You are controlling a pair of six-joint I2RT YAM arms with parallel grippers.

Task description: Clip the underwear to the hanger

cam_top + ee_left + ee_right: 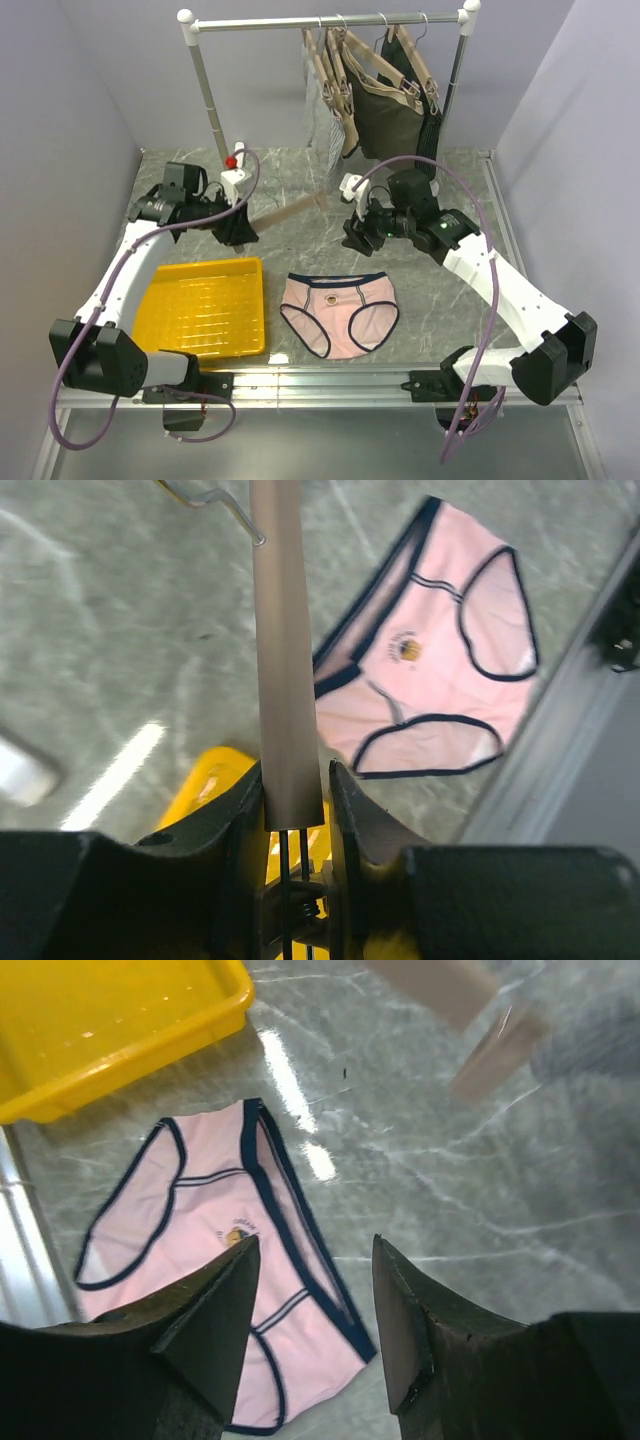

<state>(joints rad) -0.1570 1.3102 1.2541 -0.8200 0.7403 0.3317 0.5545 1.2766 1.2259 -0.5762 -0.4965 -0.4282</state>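
Observation:
The pale pink underwear (338,312) with navy edging lies flat on the grey table near the front edge. It also shows in the left wrist view (430,670) and the right wrist view (200,1230). My left gripper (240,226) is shut on one end of the tan hanger (295,208), holding it above the table left of centre. The bar (285,660) runs straight out from between my left gripper's (295,780) jaws. My right gripper (355,236) is open and empty, hovering above the table just behind the underwear's right side. In its own view my right gripper (315,1250) frames the waistband.
A yellow tray (205,305) sits at the front left beside the underwear. A clothes rail (330,20) at the back carries several tan hangers with dark olive garments (385,110). A metal rail (320,380) runs along the table's near edge.

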